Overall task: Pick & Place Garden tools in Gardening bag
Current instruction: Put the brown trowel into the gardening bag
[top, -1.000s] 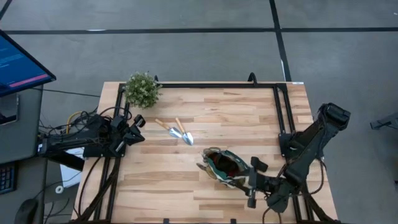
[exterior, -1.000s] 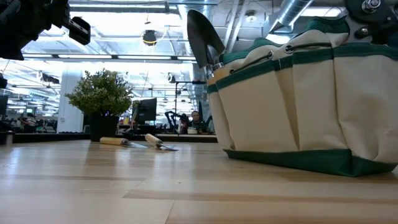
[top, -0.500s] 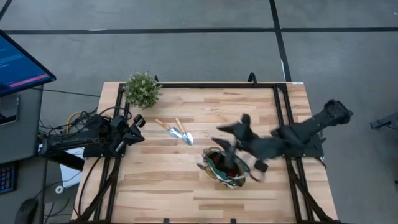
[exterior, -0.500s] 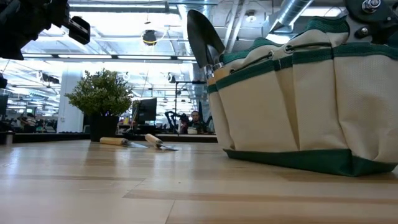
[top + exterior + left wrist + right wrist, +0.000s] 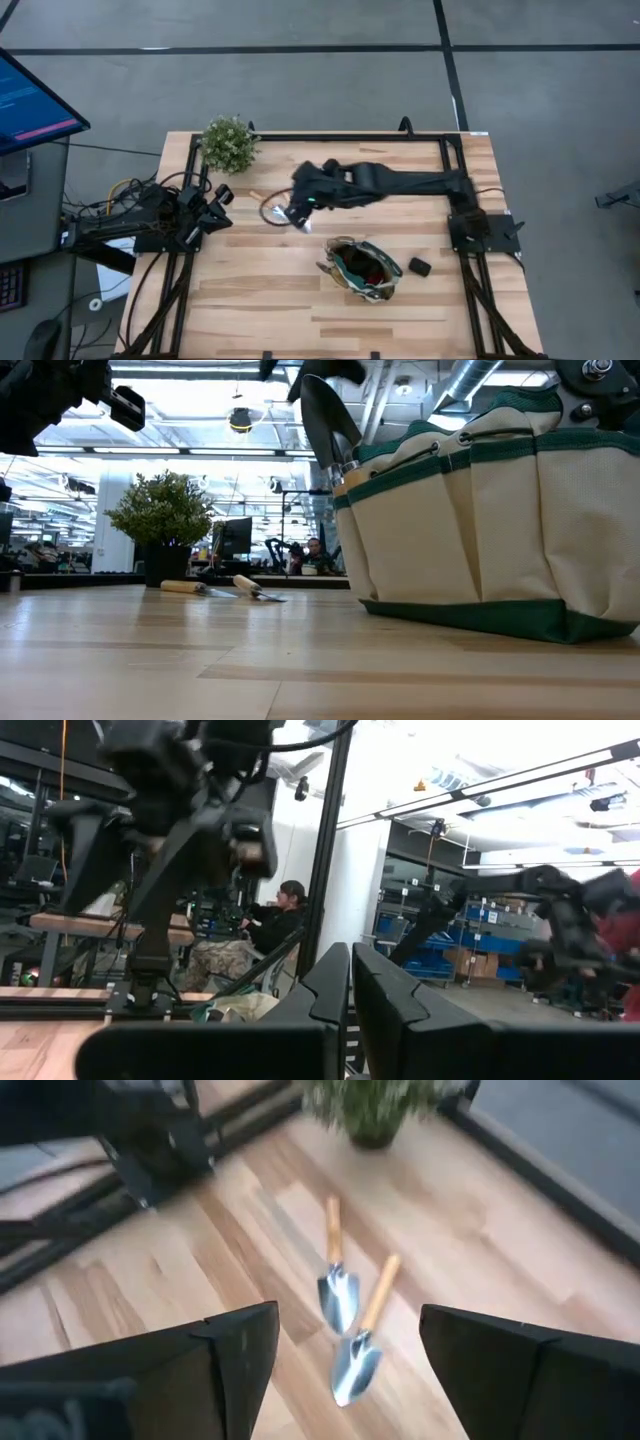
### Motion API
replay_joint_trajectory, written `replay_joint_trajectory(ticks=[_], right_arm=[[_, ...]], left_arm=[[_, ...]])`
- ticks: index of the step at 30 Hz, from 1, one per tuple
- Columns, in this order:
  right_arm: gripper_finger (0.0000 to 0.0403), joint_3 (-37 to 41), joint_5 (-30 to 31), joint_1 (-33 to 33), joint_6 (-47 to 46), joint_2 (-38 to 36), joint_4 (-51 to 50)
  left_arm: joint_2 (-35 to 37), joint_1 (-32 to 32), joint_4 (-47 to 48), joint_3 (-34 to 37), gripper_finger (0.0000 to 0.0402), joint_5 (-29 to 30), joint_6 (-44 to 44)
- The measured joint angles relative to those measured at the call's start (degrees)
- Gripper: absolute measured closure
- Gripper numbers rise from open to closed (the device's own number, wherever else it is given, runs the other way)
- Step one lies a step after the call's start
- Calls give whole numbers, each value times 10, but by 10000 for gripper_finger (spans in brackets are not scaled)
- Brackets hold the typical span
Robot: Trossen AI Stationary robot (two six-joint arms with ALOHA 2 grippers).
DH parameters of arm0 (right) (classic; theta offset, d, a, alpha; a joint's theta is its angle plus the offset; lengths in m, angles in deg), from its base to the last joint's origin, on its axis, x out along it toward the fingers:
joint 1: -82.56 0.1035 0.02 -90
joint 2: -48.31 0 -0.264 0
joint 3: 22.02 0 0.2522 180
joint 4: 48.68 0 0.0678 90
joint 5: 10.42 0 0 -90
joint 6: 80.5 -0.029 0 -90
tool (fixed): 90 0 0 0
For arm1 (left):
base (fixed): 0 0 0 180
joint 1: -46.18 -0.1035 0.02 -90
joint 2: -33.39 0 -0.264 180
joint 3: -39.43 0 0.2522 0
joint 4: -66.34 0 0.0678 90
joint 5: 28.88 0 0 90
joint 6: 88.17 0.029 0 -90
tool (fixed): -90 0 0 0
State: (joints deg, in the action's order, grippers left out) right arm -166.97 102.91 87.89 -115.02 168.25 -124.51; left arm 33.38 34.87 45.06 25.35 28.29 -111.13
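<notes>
Right tool [image 5: 296, 212] open, swung from bag [image 5: 362, 268] to above trowels [image 5: 345, 1325].

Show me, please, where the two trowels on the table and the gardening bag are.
Left trowel [image 5: 337, 1294], right wrist view, on its metal blade.
Right trowel [image 5: 357, 1363], right wrist view, on its metal blade.
Gardening bag [image 5: 480, 530], low view, on its beige side panel.

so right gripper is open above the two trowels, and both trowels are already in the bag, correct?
Not quite. The right gripper is open above the two trowels, but they are not in the bag. They lie on the table near the potted plant, as the right wrist view and the high view show.
</notes>
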Motion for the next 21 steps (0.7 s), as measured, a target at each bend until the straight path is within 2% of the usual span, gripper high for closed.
replay_joint_trajectory(ticks=[2, 8, 9, 21], right_arm=[[169, -40, -25, -10, -8, 42, -20], [181, -3, -75, -25, -24, 86, -21], [183, -1, -77, -28, -16, 96, -48], [200, -2, -116, -50, 76, 196, -32]], left_arm=[[0, 0, 0, 0, 384, 0, 0], [0, 0, 0, 0, 384, 0, 0], [0, 0, 1, 0, 384, 0, 0], [0, 0, -2, 0, 384, 0, 0]])
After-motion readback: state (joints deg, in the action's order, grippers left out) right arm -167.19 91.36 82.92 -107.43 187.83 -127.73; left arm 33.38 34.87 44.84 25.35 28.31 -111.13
